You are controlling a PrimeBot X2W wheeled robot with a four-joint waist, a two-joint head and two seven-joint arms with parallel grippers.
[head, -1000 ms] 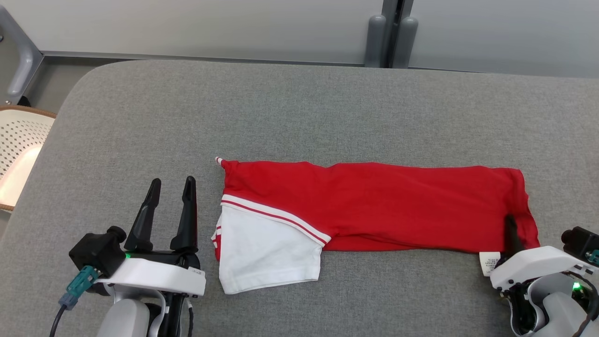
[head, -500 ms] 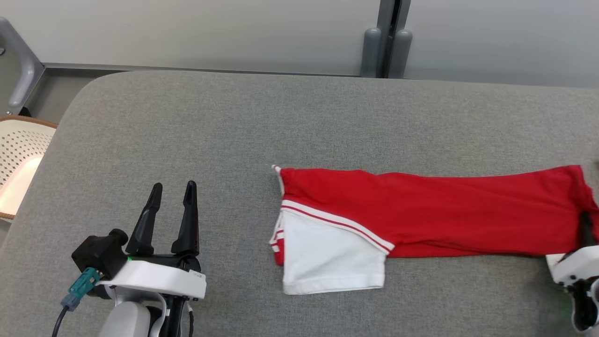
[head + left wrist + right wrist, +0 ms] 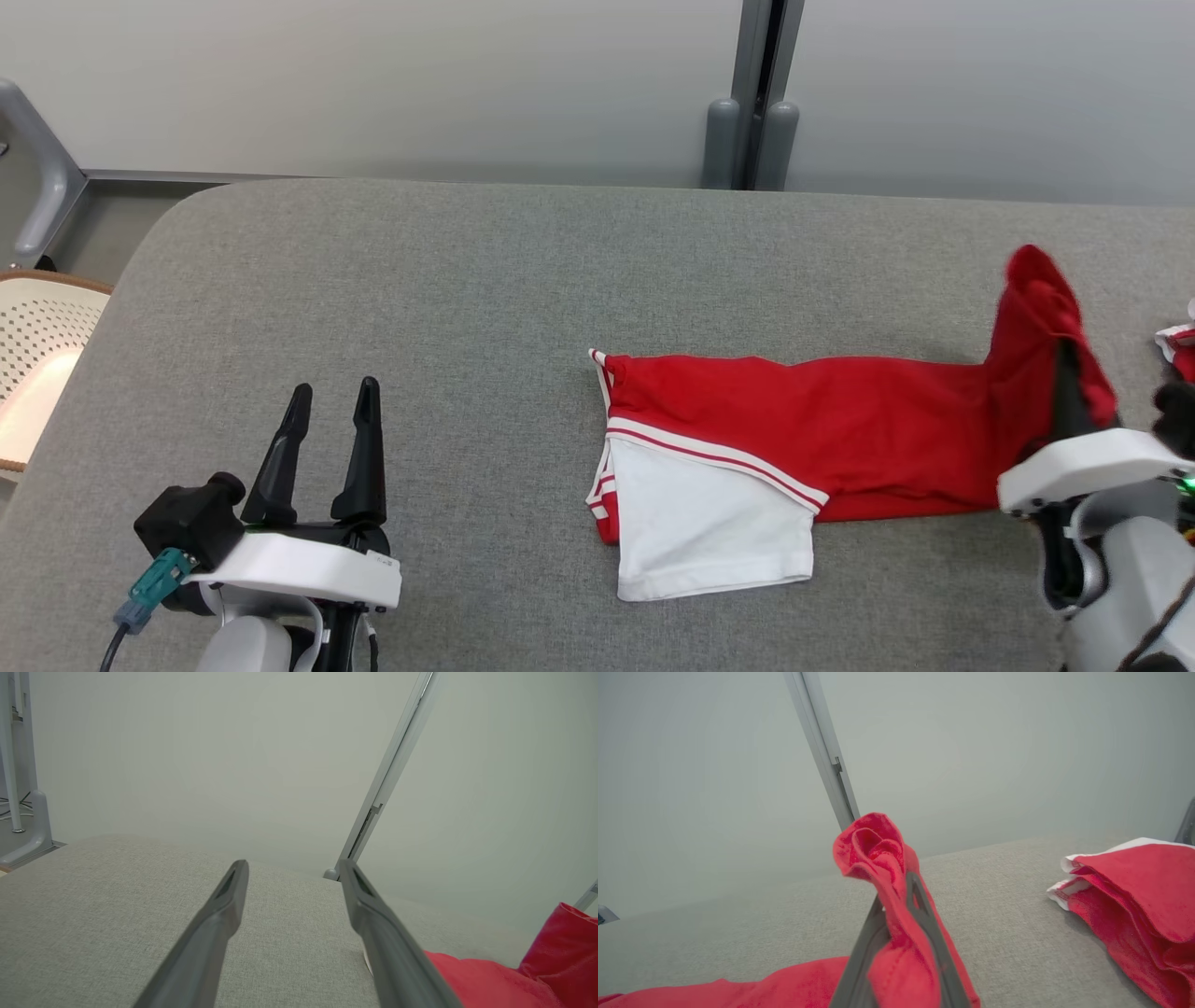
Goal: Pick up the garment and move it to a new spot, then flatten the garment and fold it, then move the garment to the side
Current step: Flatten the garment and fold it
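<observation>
Garment: the red garment (image 3: 840, 434) is lying as a long folded strip across the grey table (image 3: 420, 271). Its white sleeve (image 3: 709, 523) is resting flat at the left end, and its right end is standing up off the surface.
Right gripper: the right gripper (image 3: 1064, 369) is pinching that raised end between closed fingers (a rolled knob of red cloth is bunching over the tips in the right wrist view).
Left gripper: the left gripper (image 3: 334, 387) is hovering over bare table well to the left of the garment, fingers spread wide and carrying nothing.
Handling: it is looking light, soft and limp, sagging straight down from the pinch. It is probably dragging on the rough table rather than sliding, so the folds could be opening.
Where to hold: I would be gripping through all the layers at an end edge, with the free gripper taking the sleeve end.
Neighbour: a folded pile (image 3: 1134, 891) of red and white cloth is lying just to the right.
</observation>
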